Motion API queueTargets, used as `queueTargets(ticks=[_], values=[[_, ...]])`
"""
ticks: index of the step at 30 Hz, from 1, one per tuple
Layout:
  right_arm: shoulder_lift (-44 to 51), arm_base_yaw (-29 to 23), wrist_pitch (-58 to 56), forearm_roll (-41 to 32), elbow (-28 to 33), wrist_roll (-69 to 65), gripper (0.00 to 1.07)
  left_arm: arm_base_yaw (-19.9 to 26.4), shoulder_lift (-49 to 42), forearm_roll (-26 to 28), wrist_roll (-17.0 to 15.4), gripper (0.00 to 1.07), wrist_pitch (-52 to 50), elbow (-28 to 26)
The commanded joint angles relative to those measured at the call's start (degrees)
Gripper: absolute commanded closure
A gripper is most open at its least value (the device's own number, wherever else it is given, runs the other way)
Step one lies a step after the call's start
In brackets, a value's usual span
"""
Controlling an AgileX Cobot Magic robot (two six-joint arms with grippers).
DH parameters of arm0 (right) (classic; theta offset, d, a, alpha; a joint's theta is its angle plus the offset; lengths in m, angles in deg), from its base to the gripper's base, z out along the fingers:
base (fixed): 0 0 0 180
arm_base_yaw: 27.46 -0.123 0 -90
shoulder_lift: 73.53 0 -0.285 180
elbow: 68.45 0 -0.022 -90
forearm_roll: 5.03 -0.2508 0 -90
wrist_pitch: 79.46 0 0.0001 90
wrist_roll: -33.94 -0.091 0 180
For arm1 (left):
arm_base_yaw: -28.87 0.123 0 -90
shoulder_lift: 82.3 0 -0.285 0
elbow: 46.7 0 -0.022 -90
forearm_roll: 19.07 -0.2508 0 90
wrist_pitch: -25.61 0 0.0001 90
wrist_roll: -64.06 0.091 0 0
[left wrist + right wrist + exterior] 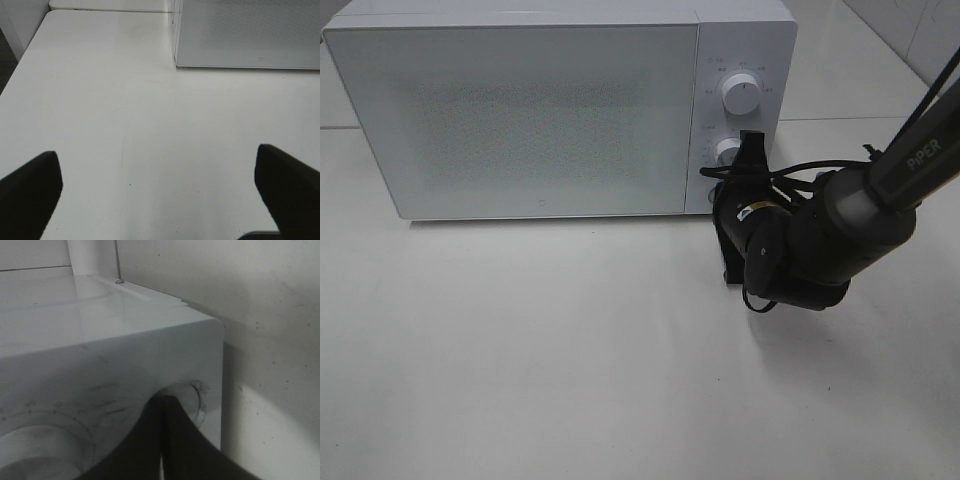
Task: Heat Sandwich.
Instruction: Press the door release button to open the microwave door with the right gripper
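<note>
The sandwich is out of view. A white microwave [540, 110] stands at the back of the table with its frosted door [520, 115] closed. On the panel to the right of the door sit an upper knob [738, 94] and a lower knob [726, 152]. My right gripper [752, 148] is shut, and its black fingers [162, 440] lie together with their tips at the lower knob [196, 399]. Whether they touch it I cannot tell. My left gripper [156, 167] is open over bare tabletop, with the microwave's front corner [176, 60] ahead of it, and nothing is between its fingers.
The right arm [860, 220] reaches in from the right side with cables looped near its wrist. The white table [570, 350] stretches out in front of the microwave, and its left edge [20, 65] shows in the left wrist view. A wall rises behind the microwave.
</note>
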Motion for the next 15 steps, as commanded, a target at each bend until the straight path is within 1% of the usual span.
queueTargets(ticks=[1, 5, 10, 15], values=[[-0.1, 0.8, 5.6, 1.3, -2.8, 0.6, 1.07, 0.2, -0.3, 0.1, -0.2, 0.09, -0.7, 0.2], [-2.3, 0.9, 9.1, 1.2, -6.2, 2.7, 1.07, 0.2, -0.3, 0.1, -0.2, 0.09, -0.7, 0.2], [-2.8, 2.3, 13.6, 0.7, -8.2, 6.3, 1.07, 0.2, -0.3, 0.1, -0.2, 0.09, -0.7, 0.2], [-2.8, 2.9, 16.6, 0.9, -9.6, 6.6, 1.07, 0.2, -0.3, 0.1, -0.2, 0.09, -0.7, 0.2]])
